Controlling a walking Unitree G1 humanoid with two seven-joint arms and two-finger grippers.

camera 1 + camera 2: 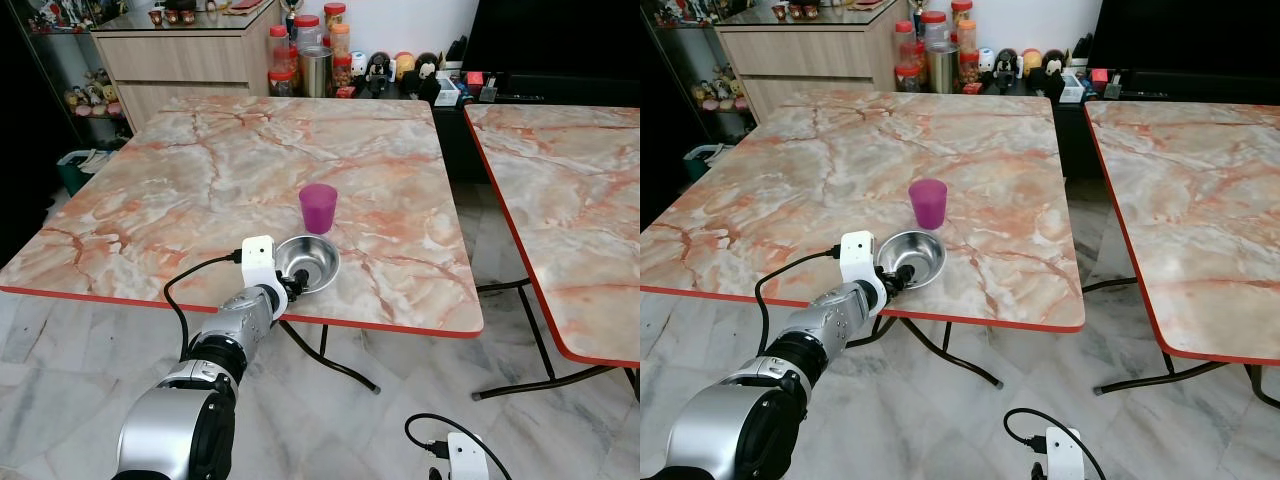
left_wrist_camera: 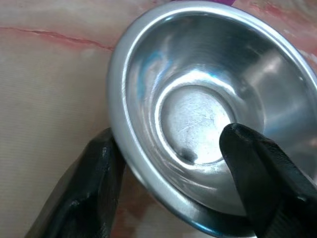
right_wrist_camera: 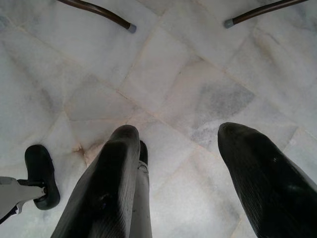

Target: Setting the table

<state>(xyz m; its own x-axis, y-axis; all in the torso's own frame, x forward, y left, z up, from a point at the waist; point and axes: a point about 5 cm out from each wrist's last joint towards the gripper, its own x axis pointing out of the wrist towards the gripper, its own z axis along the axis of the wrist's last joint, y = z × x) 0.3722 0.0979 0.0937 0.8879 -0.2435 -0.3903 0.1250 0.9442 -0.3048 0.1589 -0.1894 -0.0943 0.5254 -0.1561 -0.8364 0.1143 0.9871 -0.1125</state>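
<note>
We are working at the marble counter (image 1: 200, 190) with our left end effector (image 2: 171, 163), whose two black fingers are straddling the near rim of the steel bowl (image 1: 308, 262): one finger (image 2: 262, 173) is sitting inside the bowl, the other (image 2: 84, 188) outside against its wall. The fingers are wide open around the rim, and from the left wrist view we are judging them not yet clamped on it. The bowl is sitting close to the counter's near red edge, just in front of the purple cup (image 1: 318, 207), the two near each other but apart.

Our right end effector (image 3: 173, 173) is hanging idle over the floor tiles (image 3: 198, 74), its fingers spread apart and holding nothing.

What we are watching for, as a judgement: the bowl is thin, smooth metal straddled only at one side of the rim, so it could pivot or slip out if we lift or drag it quickly. Being so near the counter's edge, a slip toward us could send it over onto the floor. Pushing it away from us instead could knock the cup, which looks light enough to tip. A slow, level move seems called for.
</note>
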